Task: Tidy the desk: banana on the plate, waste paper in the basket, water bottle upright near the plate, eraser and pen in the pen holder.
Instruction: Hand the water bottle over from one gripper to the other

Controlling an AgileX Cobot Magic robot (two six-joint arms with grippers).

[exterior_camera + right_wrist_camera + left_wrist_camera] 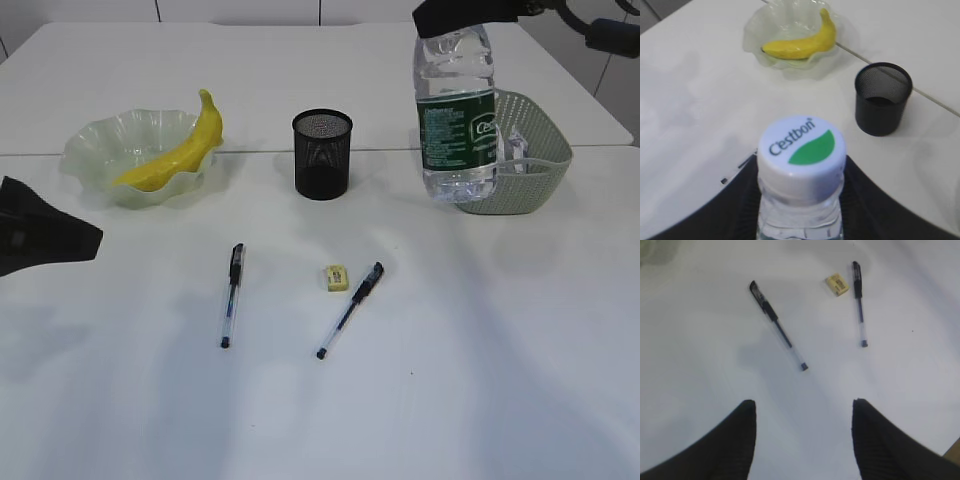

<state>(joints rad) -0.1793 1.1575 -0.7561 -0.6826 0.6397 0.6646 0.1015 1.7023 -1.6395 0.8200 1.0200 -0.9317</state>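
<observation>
A yellow banana (pixel 180 152) lies in the pale green wavy plate (pixel 85 150) at the back left. My right gripper (pixel 468 15) is shut on the neck of the water bottle (pixel 456 110) and holds it upright in front of the grey basket (pixel 540 150). From the right wrist, the white cap (pixel 801 147) shows between the fingers (pixel 740 200). Something pale shows inside the basket; I cannot tell if it is the waste paper. Two pens (pixel 232 295) (pixel 350 310) and a yellow eraser (pixel 336 278) lie on the table. My left gripper (pixel 803 407) hovers open above the table near them.
The black mesh pen holder (pixel 322 153) stands between plate and bottle. A seam between two tabletops runs behind the plate and holder. The left arm (pixel 40 235) juts in from the left edge.
</observation>
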